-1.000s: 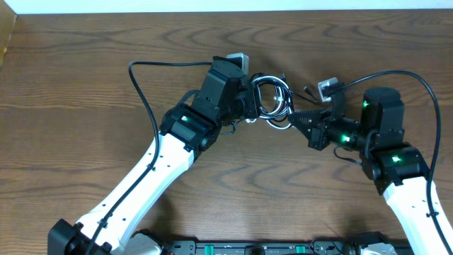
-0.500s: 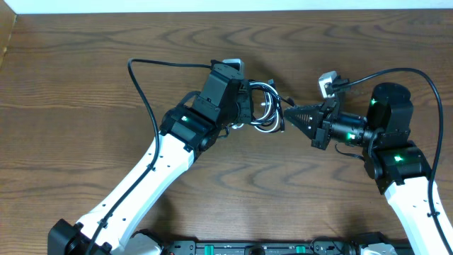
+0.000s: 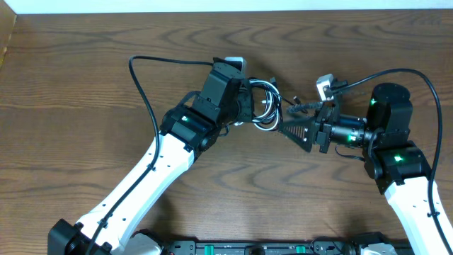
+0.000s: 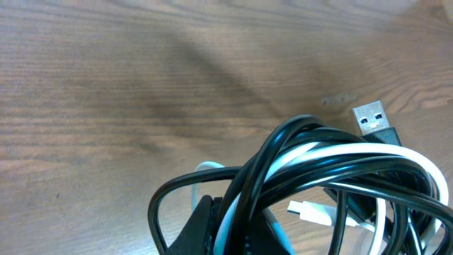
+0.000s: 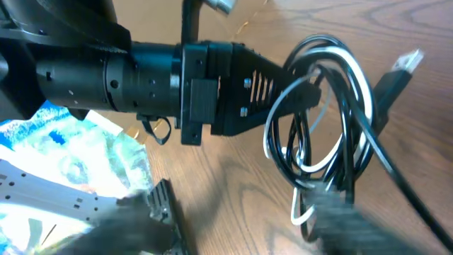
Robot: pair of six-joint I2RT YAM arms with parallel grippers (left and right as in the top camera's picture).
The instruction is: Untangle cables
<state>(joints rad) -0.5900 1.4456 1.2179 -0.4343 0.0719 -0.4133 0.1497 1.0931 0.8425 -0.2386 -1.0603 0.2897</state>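
Cables (image 3: 266, 106) are noted at the upper middle of the wooden table (image 3: 85, 71), between the two arms, as one looped bundle. A black cord (image 4: 283, 152) and a white cord (image 4: 333, 150) are seen wound through each other in several overlapping loops. The left gripper (image 3: 253, 108) is closed on the bundle. In the right wrist view its tapered tip (image 5: 311, 88) is pinched onto the upper left of the loops (image 5: 333, 120), and the remaining loops are draped below and to the right of it. A silver USB plug (image 4: 374, 122) on a black end is seen sticking out past the loops, clear of the rest, and is also seen at the upper right of the right wrist view (image 5: 400, 67). A small white plug (image 4: 308, 212) is noted inside the loops. The right gripper (image 3: 287, 119) is pointed at the bundle from the right and sits just beside it. Its fingers (image 5: 159, 205) are blurred but are seen spread apart, with nothing gripped. Contact between the bundle and the tabletop cannot be told.
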